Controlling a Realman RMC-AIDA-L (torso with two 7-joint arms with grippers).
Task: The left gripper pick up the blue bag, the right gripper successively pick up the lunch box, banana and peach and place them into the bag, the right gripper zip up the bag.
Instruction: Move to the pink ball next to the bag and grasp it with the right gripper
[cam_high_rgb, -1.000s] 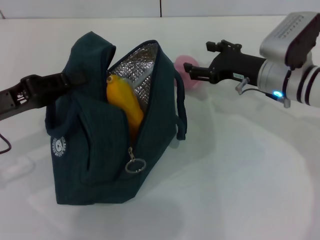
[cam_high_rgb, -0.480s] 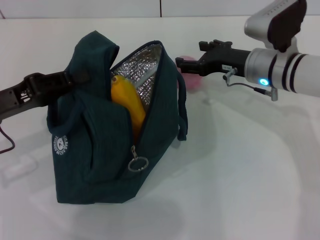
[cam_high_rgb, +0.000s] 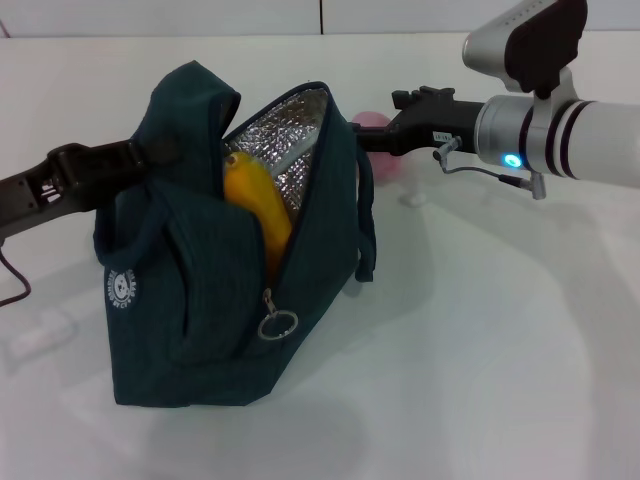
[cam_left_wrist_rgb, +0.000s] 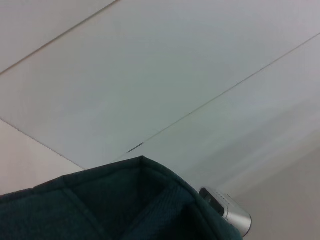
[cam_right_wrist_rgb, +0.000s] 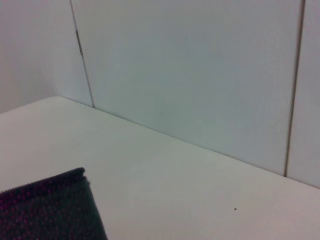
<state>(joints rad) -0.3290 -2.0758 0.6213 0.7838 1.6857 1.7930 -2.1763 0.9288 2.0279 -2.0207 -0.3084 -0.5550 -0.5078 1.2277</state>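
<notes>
Head view: the blue bag (cam_high_rgb: 235, 260) stands on the white table (cam_high_rgb: 480, 350) toward its left side, mouth gaping, silver lining (cam_high_rgb: 290, 150) showing.
Left gripper (cam_high_rgb: 140, 158): reaches in from the table's left edge and grips the bag's upper flap, shut on the fabric, holding the mouth up and open.
Banana (cam_high_rgb: 258, 210): already inside, standing on end and leaning against the lining, its top poking above the zip line.
Lunch box: not visible; whether it sits lower in the bag cannot be told.
Peach (cam_high_rgb: 372, 122): pink, on the table behind the bag's right shoulder, toward the far edge, mostly hidden by the bag and the gripper.
Right gripper (cam_high_rgb: 372, 138): level with the peach and right at it, its fingertips dark against the bag's edge; the fingers are spread, not closed on the fruit.
Zip pull (cam_high_rgb: 277, 324): ring hanging at the low front end of the opening, zip fully undone.
Wrist views: only wall, table, a corner of dark fabric and a bit of the right arm; no help on the grasp.
Risk, peach: round fruit could roll off toward the far edge if the fingers close off-centre.
Risk, bag: the right arm works close to the bag's shoulder; a nudge could tip the bag or pull the flap from the left gripper.
Risk, zip: the banana's raised tip may foul the zip later.
</notes>
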